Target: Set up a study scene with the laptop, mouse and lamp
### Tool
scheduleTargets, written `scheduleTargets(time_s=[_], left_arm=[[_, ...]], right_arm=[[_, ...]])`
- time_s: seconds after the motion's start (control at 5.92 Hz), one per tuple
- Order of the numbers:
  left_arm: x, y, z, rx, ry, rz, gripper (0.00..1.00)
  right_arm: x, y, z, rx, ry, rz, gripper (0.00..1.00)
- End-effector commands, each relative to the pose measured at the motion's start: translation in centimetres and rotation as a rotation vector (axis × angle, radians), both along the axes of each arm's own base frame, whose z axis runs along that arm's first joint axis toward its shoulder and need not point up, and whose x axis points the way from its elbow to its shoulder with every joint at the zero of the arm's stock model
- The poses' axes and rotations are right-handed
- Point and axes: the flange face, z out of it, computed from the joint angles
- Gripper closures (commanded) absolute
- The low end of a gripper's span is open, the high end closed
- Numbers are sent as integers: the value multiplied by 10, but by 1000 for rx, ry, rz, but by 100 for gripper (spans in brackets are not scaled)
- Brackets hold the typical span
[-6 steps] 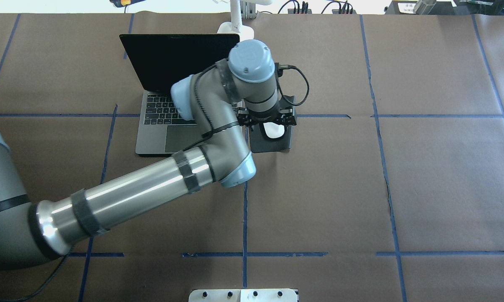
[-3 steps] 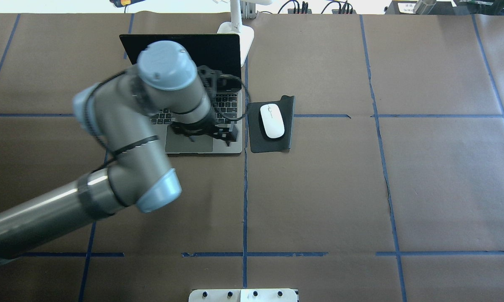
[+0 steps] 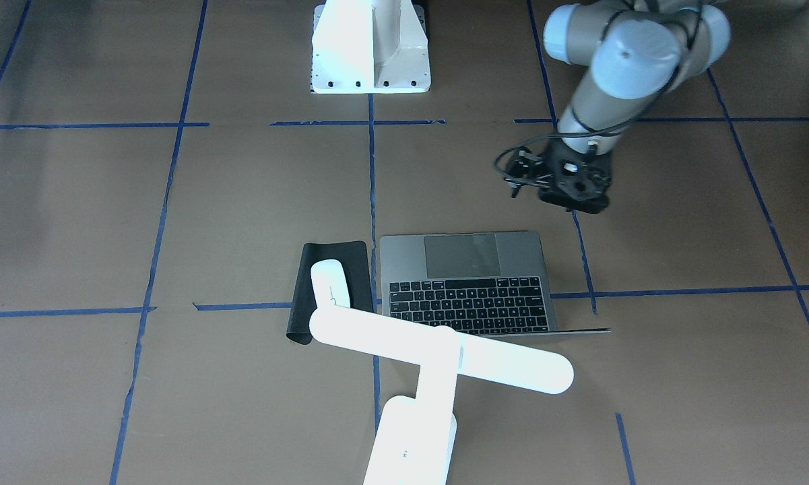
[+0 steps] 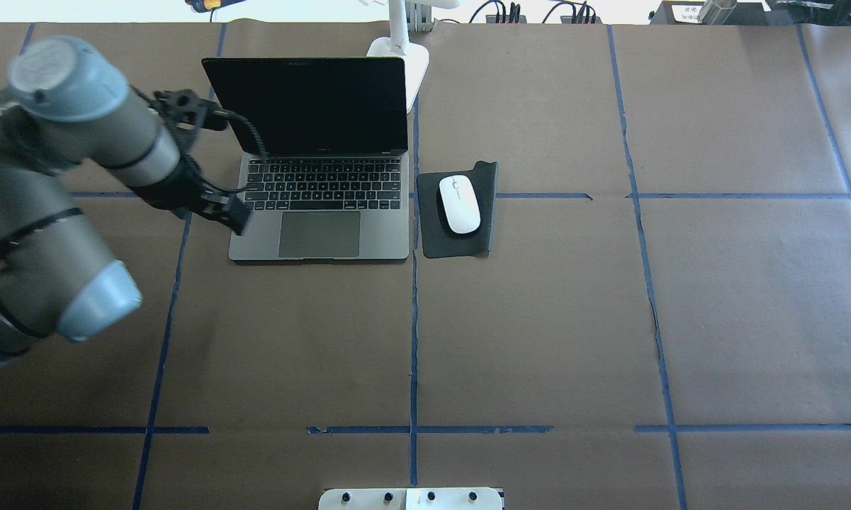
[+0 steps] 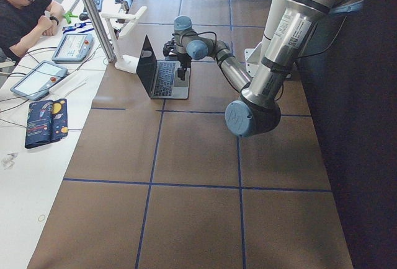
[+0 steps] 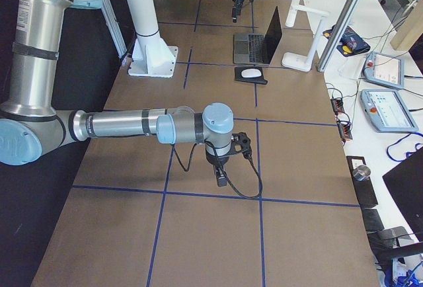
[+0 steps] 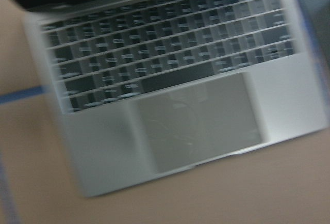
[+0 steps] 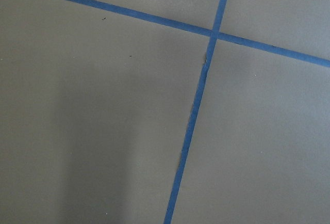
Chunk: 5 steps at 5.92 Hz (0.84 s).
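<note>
Hovering beside the open laptop (image 4: 319, 234), left gripper (image 4: 237, 221), spread wide open, mouse (image 4: 459, 204) lying on black mat (image 4: 482, 244), lamp (image 3: 444, 350) behind laptop.

This is a robotics lab. The table (image 4: 538, 319) is wrapped in brown paper and ruled into a grid with blue tape lines (image 4: 414, 340). A white bolted pedestal (image 3: 370, 47) stands at the table's robot-side edge, and a grey industrial left arm (image 4: 35, 219) and right arm (image 6: 125, 126) reach over it. Along the far edge runs a white bench (image 5: 25, 176) with an aluminium post (image 5: 94, 15), teach pendants (image 6: 383, 69) and cables (image 4: 503, 10), and an operator (image 5: 22, 8) sits near the far left corner.
</note>
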Motion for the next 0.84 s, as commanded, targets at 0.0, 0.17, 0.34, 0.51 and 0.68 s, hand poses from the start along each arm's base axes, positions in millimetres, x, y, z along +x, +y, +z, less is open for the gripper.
scheduleTargets(time_s=[0.0, 0.17, 0.34, 0.51, 0.68], left_arm=[[-151, -22, 109, 82, -102, 51, 0], [-225, -11, 162, 65, -109, 54, 0], [-286, 13, 213, -21, -124, -30, 0], [-336, 37, 250, -115, -88, -107, 0], [-364, 65, 290, -180, -28, -130, 0]], right_arm=[[0, 5, 21, -59, -2, 15, 0], [1, 8, 32, -81, 1, 17, 0], [2, 9, 36, -92, 3, 22, 0], [1, 8, 39, -99, 0, 20, 0], [0, 7, 38, -98, -13, 20, 0]])
